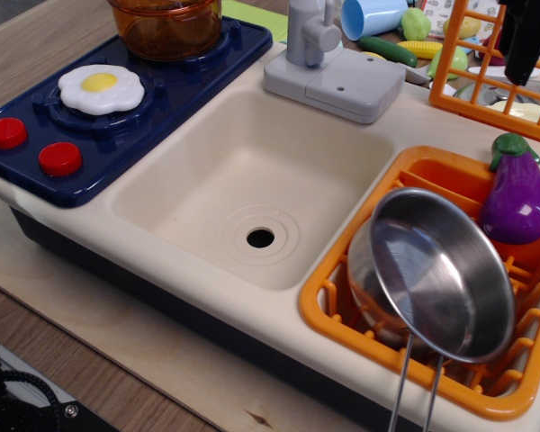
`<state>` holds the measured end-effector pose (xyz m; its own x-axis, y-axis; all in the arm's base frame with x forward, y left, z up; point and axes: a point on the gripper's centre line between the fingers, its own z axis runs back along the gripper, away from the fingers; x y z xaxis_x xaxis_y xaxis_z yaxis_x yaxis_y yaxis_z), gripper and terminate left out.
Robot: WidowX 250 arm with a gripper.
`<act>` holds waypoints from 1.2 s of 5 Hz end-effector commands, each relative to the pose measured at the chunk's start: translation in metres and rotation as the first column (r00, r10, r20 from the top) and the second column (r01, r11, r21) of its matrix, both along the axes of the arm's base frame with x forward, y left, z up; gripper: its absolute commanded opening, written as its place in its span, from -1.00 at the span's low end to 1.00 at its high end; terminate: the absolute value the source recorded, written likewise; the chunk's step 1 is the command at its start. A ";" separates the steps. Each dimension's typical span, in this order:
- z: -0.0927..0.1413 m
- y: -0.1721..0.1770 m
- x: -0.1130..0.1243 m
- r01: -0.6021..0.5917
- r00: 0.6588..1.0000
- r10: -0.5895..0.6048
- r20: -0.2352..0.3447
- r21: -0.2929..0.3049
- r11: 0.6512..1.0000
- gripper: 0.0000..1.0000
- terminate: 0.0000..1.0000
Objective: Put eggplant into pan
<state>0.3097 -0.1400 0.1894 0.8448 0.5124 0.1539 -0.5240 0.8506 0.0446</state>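
The purple eggplant with a green stem cap leans in the back right corner of the orange dish rack. The shiny steel pan rests tilted in the same rack, its open side facing up and right, and its two-wire handle points down toward the front edge. The eggplant is just right of and behind the pan's rim, outside the pan. My gripper is a dark shape at the top right, above and behind the eggplant. Its fingers are cut off by the frame edge.
A cream sink basin with a grey faucet sits left of the rack. A blue stove holds a fried egg and a transparent orange pot. Behind are a blue cup, cucumber, corn and an orange crate.
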 end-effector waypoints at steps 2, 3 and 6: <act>-0.019 -0.001 -0.002 -0.005 0.999 0.006 0.042 -0.028 1.000 1.00 -1.00; -0.031 0.003 0.003 0.004 0.998 0.000 0.061 -0.057 0.998 1.00 -1.00; -0.072 0.014 -0.001 0.026 0.996 -0.015 0.092 -0.119 0.993 1.00 -1.00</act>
